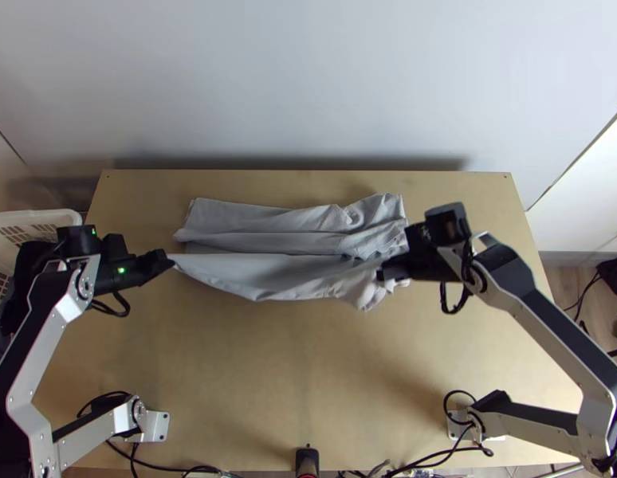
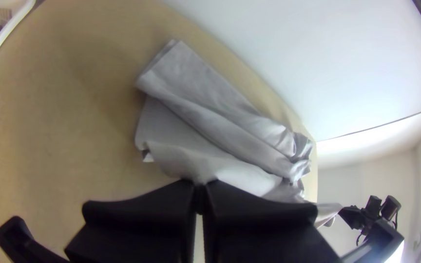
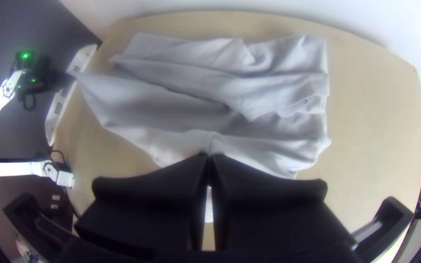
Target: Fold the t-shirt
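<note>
My black left gripper [image 1: 169, 261] and black right gripper [image 3: 209, 156] pinch closed on the nearer edge of the light-grey cloth t-shirt [image 1: 261, 279]; uneven pulling could free its taut left corner or skew the fold; rumpled layers lie beyond, near the far edge of the light wooden table [image 1: 308, 382].

Left arm [image 1: 36, 342] and right arm [image 1: 522, 311] match: silvery, angular links with black strips, chunky black joints, little screws, loopy black cables [image 1: 127, 307]. The left one's got neat green lights [image 1: 121, 270] too.
</note>
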You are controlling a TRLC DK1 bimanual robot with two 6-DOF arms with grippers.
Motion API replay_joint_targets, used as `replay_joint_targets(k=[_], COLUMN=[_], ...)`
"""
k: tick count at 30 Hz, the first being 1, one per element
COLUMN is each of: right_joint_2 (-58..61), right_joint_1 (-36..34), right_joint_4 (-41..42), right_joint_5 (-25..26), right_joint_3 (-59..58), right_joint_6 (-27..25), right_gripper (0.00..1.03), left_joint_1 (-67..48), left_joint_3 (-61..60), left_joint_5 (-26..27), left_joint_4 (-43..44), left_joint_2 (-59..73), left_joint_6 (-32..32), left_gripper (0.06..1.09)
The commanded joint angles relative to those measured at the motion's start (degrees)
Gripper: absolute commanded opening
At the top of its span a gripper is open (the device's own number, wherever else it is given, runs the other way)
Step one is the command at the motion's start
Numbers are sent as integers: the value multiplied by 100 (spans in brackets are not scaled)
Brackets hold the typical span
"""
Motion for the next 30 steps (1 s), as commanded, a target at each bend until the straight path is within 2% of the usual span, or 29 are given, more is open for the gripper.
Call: replay_joint_targets(k=[1, 5, 15, 22, 30], right_joint_2=[403, 772, 1766, 2513, 3260], right_joint_1=[-527, -870, -1055, -1230, -1424], right_joint_4=[354, 635, 1092, 1154, 1189], right_joint_5=[-2, -2, 77, 174, 227], right_joint_3=[441, 573, 1179, 1926, 2172], right_joint_6=[118, 364, 496, 636, 777], right_gripper=[3, 3, 3, 3, 3], left_joint_1=[-105, -211, -343, -246, -246], left_joint_3=[443, 716, 1463, 2034, 2192], left_joint_5=[-48, -277, -277, -321, -365], left_joint_4=[212, 265, 423, 423, 432], left_joint_2=[695, 1292, 2145, 2707, 3287], left_joint_6=[-254, -430, -817, -922, -913], left_gripper=[10, 10, 10, 10, 10])
